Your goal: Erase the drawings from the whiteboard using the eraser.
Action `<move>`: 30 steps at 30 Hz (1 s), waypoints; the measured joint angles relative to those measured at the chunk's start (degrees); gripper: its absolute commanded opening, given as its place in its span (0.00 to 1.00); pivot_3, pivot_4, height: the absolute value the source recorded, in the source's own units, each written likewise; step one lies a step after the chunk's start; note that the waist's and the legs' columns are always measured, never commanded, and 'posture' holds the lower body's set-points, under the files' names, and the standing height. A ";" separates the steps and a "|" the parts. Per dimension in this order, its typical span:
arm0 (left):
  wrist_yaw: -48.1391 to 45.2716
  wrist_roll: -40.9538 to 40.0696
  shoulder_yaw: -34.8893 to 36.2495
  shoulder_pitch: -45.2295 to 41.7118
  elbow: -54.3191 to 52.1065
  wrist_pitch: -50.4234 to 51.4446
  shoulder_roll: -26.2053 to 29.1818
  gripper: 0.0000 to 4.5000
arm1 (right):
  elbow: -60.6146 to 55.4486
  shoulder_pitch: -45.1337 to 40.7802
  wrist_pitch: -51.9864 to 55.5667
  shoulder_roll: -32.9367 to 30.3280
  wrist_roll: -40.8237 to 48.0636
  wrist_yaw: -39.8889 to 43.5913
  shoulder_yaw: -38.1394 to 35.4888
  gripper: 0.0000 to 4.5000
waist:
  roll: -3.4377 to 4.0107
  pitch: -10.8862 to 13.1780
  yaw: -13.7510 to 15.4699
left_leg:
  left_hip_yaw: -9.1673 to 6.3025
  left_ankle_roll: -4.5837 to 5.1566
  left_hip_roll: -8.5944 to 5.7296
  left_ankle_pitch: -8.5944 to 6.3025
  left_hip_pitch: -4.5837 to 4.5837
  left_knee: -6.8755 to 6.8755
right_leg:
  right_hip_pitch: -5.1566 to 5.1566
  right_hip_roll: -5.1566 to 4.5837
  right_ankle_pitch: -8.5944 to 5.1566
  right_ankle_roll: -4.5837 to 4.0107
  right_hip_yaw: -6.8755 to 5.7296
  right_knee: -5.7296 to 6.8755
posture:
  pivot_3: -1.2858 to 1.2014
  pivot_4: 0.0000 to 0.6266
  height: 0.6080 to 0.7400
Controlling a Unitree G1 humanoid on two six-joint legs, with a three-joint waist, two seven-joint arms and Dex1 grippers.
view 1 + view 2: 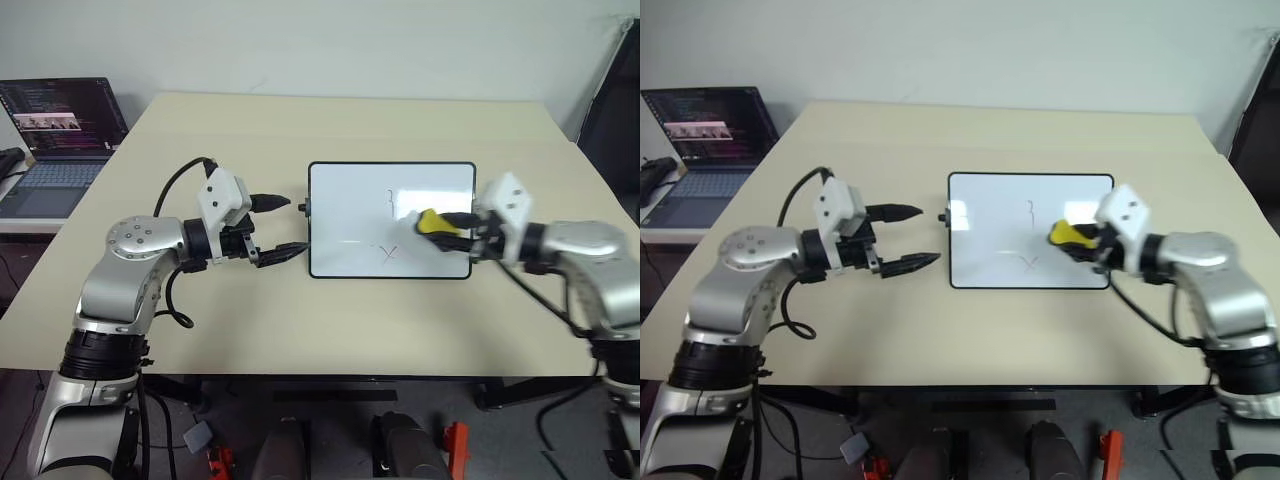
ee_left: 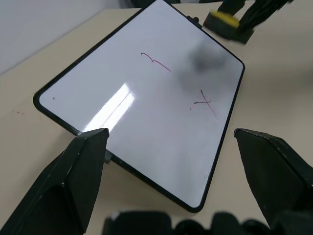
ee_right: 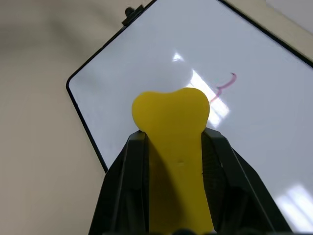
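The whiteboard (image 1: 350, 215) lies flat at the table's middle, black-framed and glossy. Two drawings show on it: a bracket-like squiggle (image 1: 391, 201) and an x-shaped mark (image 1: 389, 254). My right gripper (image 1: 452, 226) is shut on the yellow eraser (image 1: 432, 221), which hangs over the board's right part, just right of the squiggle; in the right wrist view the eraser (image 3: 172, 142) sits squeezed between the two black fingers. My left gripper (image 1: 285, 226) stands open just off the board's left edge, holding nothing, with its fingers (image 2: 73, 176) spread wide before the board (image 2: 122, 93).
An open laptop (image 1: 55, 140) stands on a side surface at the far left. The beige table (image 1: 330, 125) has free room behind the board and along its front. A dark object (image 1: 612, 110) rises past the table's right edge.
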 measured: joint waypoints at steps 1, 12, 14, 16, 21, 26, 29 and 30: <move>0.00 0.00 0.02 0.03 0.00 0.00 0.01 1.00 | 0.89 -0.31 -0.14 0.21 -1.37 -0.87 1.07 0.24 | 0.00 0.00 0.25 | -0.01 0.00 -0.01 0.00 -0.01 0.00 | 0.00 -0.01 0.00 0.00 -0.01 -0.01 | 0.52 0.24 1.00; 0.08 -0.09 0.03 0.90 -0.52 1.01 -0.01 1.00 | 9.22 -6.11 0.22 5.74 -12.76 -6.95 9.74 0.24 | -0.03 -0.02 0.00 | -0.01 0.00 0.02 0.00 0.09 0.02 | 0.03 0.02 0.04 -0.06 -0.01 0.08 | 0.52 0.24 1.00; 0.11 -0.11 0.03 0.90 -0.67 1.12 -0.02 1.00 | 9.71 -7.07 1.11 6.28 -14.77 -7.62 11.43 0.24 | -0.04 -0.03 -0.31 | 0.01 0.00 0.01 0.00 0.27 0.03 | 0.11 0.02 0.02 -0.07 0.03 0.29 | 0.52 0.24 1.00; 0.15 -0.11 0.03 0.96 -0.78 1.28 -0.02 1.00 | 9.86 -7.54 2.09 6.90 -16.89 -8.42 13.13 0.24 | -0.10 -0.07 -0.33 | 0.00 0.00 0.01 0.01 0.57 0.03 | 0.29 0.03 -0.17 0.08 0.03 0.49 | 0.52 0.24 1.00; 0.23 -0.12 0.03 1.04 -1.24 1.70 -0.02 1.00 | 11.02 -7.56 2.98 9.89 -21.20 -8.87 17.72 0.24 | -0.30 -0.21 -0.88 | -0.01 0.00 0.12 0.01 1.73 0.01 | 1.27 0.12 -0.46 -0.47 0.04 0.61 | 0.52 0.24 1.00; 0.41 -0.12 0.03 1.04 -1.47 2.29 -0.03 1.00 | 11.06 -6.79 3.26 12.42 -22.64 -8.25 19.92 0.24 | -0.43 -0.32 -1.28 | -0.01 0.00 0.20 0.01 1.99 0.00 | 1.45 0.11 -0.46 -0.48 0.05 0.62 | 0.52 0.24 1.00; 0.62 -0.12 0.03 1.04 -1.52 2.36 -0.03 1.00 | 10.20 -6.56 3.57 12.69 -23.26 -7.16 20.74 0.24 | -0.43 -0.32 -1.26 | -0.01 0.00 0.19 0.01 1.95 -0.02 | 1.42 0.12 -0.46 -0.49 0.04 0.62 | 0.52 0.24 1.00; 0.73 -0.12 0.03 1.04 -1.52 2.36 -0.03 1.00 | 9.84 -6.49 3.64 12.67 -23.75 -7.05 20.95 0.24 | -0.43 -0.32 -1.27 | 0.00 0.00 0.19 0.01 1.95 -0.04 | 1.40 0.12 -0.46 -0.49 0.04 0.62 | 0.52 0.24 1.00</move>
